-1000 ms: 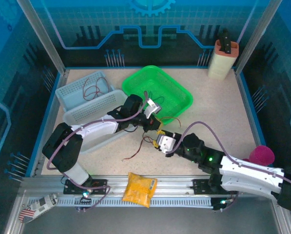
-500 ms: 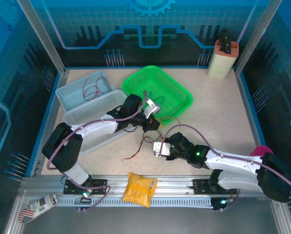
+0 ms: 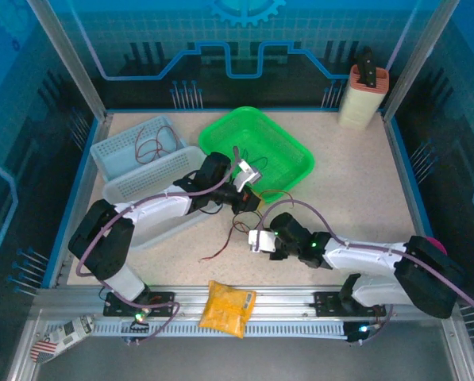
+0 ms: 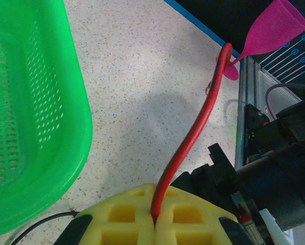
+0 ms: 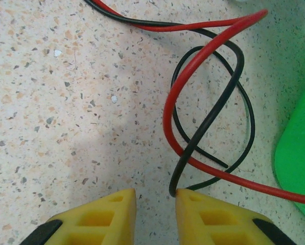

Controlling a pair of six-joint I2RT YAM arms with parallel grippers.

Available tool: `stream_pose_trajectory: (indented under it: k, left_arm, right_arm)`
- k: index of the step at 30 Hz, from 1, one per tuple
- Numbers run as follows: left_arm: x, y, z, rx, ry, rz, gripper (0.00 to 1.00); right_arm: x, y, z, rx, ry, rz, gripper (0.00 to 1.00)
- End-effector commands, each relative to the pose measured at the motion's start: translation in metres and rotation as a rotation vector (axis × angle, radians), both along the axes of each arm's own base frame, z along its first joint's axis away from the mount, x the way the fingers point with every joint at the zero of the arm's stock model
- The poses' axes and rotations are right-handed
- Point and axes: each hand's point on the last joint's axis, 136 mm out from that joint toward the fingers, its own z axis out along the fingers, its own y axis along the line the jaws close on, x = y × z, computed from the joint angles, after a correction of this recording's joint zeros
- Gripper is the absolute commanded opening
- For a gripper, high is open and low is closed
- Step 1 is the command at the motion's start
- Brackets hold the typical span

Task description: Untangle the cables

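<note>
Stretching lower across the desk (image 3: 356, 175) than a second ago, the right gripper (image 3: 254, 240) sits mid-desk among the cables (image 3: 221, 252).

Left wrist: the left gripper (image 4: 155, 217) has its jaws clenched on a red cable (image 4: 193, 138) that points toward the near right corner.

Right wrist: the jaws are released, and a black cable (image 5: 213, 117) loops lengthwise ahead.

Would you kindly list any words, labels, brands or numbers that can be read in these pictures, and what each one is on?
No text is readable.
Yellow packet: print too blurred to read.
Striped packet: print too small to read.
Back wall: a gear emblem, no words.
Red cable in the shut left pincer: no marking.
</note>
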Motion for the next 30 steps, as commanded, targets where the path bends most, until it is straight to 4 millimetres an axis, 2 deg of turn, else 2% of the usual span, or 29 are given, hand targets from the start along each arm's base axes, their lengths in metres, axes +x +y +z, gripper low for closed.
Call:
stream_pose_trajectory:
  k: [1, 8, 10, 13, 17, 21, 30]
  left_arm:
    - [0.0, -0.003, 0.019, -0.036, -0.027, -0.035, 0.0]
    - [0.001, -0.005, 0.02, -0.046, -0.019, -0.033, 0.0]
    - [0.001, -0.005, 0.021, -0.051, -0.02, -0.031, 0.0]
    - [0.004, -0.005, 0.016, -0.044, -0.01, -0.022, 0.0]
    - [0.01, -0.006, 0.004, -0.028, 0.008, 0.006, 0.0]
    - [0.022, -0.011, -0.003, -0.013, 0.015, 0.037, 0.0]
    - [0.028, -0.03, -0.005, -0.011, 0.016, 0.018, 0.0]
  right_arm:
    - [0.014, 0.01, 0.014, 0.044, -0.025, -0.016, 0.27]
    - [0.021, 0.013, 0.01, 0.028, -0.023, -0.004, 0.25]
    - [0.023, 0.014, 0.01, 0.027, -0.034, -0.009, 0.17]
    - [0.022, 0.016, 0.02, 0.06, -0.043, -0.007, 0.01]
    - [0.012, 0.02, 0.044, 0.148, -0.012, 0.005, 0.0]
    - [0.004, 0.017, 0.058, 0.175, 0.026, -0.007, 0.0]
    - [0.009, 0.018, 0.076, 0.146, 0.068, -0.056, 0.0]
